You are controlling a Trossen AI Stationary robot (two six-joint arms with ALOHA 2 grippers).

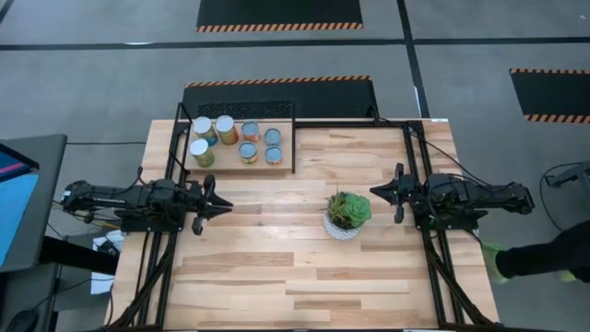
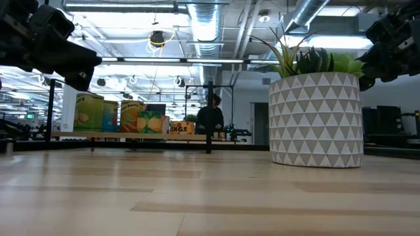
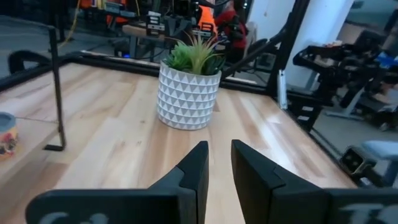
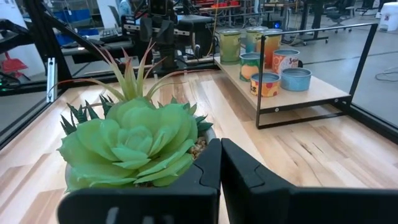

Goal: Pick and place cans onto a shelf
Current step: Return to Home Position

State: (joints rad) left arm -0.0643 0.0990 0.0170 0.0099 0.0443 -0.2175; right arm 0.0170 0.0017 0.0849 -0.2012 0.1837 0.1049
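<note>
Several cans stand upright on their bases on the light-wood shelf at the table's far left. They also show in the right wrist view and the low view. One can shows at the edge of the left wrist view. My left gripper hovers empty over the table's left side, just near of the shelf, its fingers almost together. My right gripper hovers empty at the right, beside the plant, its fingers shut.
A green plant in a white patterned pot stands right of the table's centre, between the two grippers. Black frame bars run along the table's left and right sides. Part of a person shows beyond the table's right edge.
</note>
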